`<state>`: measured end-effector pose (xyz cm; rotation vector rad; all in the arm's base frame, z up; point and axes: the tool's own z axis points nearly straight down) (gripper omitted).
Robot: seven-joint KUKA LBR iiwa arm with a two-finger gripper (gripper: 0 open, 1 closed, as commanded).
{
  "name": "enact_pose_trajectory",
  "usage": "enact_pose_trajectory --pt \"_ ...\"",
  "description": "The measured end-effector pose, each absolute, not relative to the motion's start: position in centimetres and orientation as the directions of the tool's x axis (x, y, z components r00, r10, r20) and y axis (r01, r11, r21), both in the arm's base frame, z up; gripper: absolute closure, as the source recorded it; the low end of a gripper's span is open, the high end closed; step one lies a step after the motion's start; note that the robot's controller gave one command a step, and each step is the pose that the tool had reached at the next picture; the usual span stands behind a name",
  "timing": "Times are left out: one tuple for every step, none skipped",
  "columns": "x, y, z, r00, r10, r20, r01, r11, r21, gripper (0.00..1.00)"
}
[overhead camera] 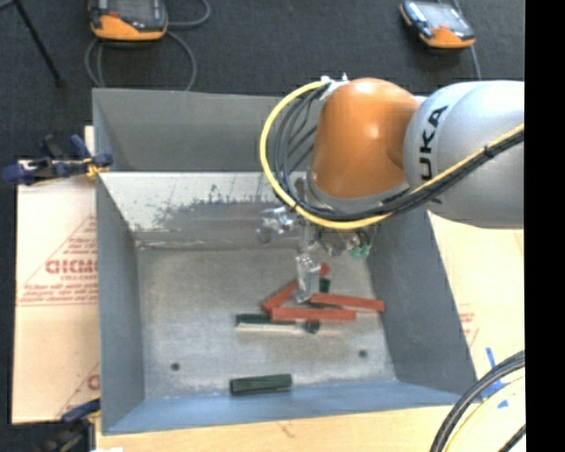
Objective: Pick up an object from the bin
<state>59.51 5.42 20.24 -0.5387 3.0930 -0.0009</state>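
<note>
My claw point(306, 281) hangs low over the red bars point(340, 303) just beneath; spread or pinching, can't tell; nothing looks lifted yet.

Open floor point(177, 300) at left; heap of bars point(327, 306) mid-bin, dark green bar point(260, 384) near front wall point(265, 410)

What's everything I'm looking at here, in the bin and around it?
Red bars: about three, red, overlapping in a small heap right of the bin's middle.
Pale bar: one, cream, at the heap's front-left edge.
Dark green bars: one alone near the front wall, others partly showing in the heap.
Bin: one, grey metal.
Handheld devices: two, orange and black, on the dark floor beyond the bin.
Arm: one, grey with an orange cover, reaching in from the right.
Gripper: one, metal, down over the heap.
</note>
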Motion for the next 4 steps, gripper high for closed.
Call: enact_pose_trajectory --pt "56.6 2.6 6.6 -0.905 -0.426 0.004 -0.426 0.905 0.003 0.00" --pt "56.9 2.7 7.1 -0.906 -0.424 -0.005 -0.424 0.906 0.000 1.00" --pt "55.5 2.6 12.4 -0.883 -0.469 -0.005 -0.469 0.883 -0.003 1.00" --pt "56.8 3.1 24.5 -0.881 -0.474 -0.011 -0.474 0.881 -0.006 1.00"
